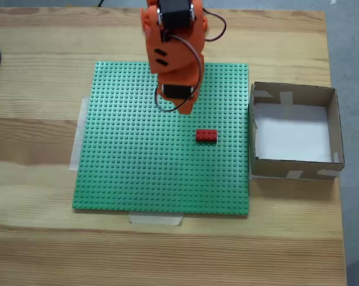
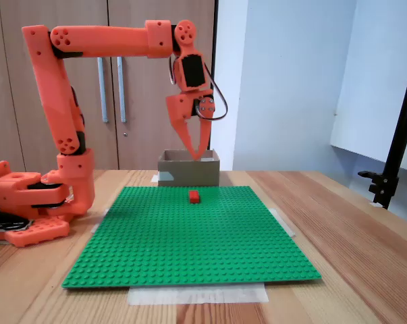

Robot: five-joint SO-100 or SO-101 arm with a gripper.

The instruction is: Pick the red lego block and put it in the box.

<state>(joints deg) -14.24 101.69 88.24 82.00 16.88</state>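
Lying apart — red lego block [image 1: 206, 136] — below gripper [image 2: 198, 154].

A small bright red rectangular studded lego brick [image 1: 206, 136] lies flat on the green studded baseplate [image 1: 137, 167]. Well apart, just beside the plate's edge, stands a shallow square brown cardboard box [image 1: 295, 168], white-floored, tape-patched, open-topped.

The robot is a bright orange, 3D-printed plastic arm [image 2: 61, 101] built of blocky links with rounded joints, dotted with small round holes. Black servo motors [image 2: 190, 69] sit inside the orange housings near the wrist. A thin black cable [image 1: 194, 65] loops alongside the two-finger orange gripper [image 2: 198, 152], whose fingers taper to points. The wide orange base [image 2: 24, 206] has dark wires at its edge
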